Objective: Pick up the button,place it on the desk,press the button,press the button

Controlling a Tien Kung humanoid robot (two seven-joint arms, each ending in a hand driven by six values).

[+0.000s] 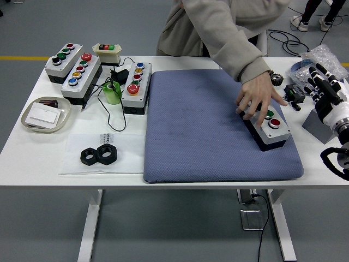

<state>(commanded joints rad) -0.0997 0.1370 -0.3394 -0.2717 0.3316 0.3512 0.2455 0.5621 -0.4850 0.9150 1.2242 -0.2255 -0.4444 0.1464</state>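
Table: white table (180, 180) on a grey floor, with a big blue padded mat (207, 131) lying on it.
Button box: small grey box with a green and a red button on top (268, 126). It sits on the right side of the blue mat, turned at a slant.
Person: a person in a beige sleeve stands at the far side. The person's hand (257, 98) rests on the far end of the box, fingers spread.
Robot right hand: black and white hand (322, 82) at the right edge, near the box but not touching it. Its fingers are loose and straight and hold nothing.
Robot left hand: not seen.
Other things: more grey button boxes (82, 73) at the far left, a green tape roll (113, 93), two black nuts (100, 155), an oval tray (46, 114).
How far: the box lies flat on the mat, within reach of the robot. No robot finger is on a button. I cannot tell if any press is done or still left.
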